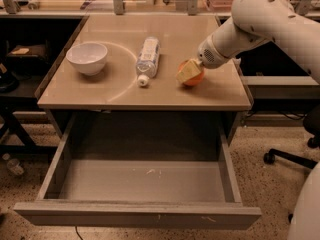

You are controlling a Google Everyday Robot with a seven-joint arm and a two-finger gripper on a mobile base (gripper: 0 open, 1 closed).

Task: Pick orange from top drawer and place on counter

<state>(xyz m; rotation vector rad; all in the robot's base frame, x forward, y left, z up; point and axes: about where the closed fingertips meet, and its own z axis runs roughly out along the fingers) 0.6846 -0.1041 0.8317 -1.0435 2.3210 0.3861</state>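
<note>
The orange [196,79] sits low on the beige counter [115,86], right of centre, touching or just above the surface. My gripper [189,72] reaches in from the right on the white arm and is starting to open at the orange, with one pale finger [185,73] across its front. The top drawer [140,181] is pulled fully open below the counter, and its grey floor holds nothing.
A white bowl [87,58] stands at the counter's left. A clear plastic bottle [148,56] lies on its side just left of the orange, cap toward the front. An office chair base [290,156] is on the floor at right.
</note>
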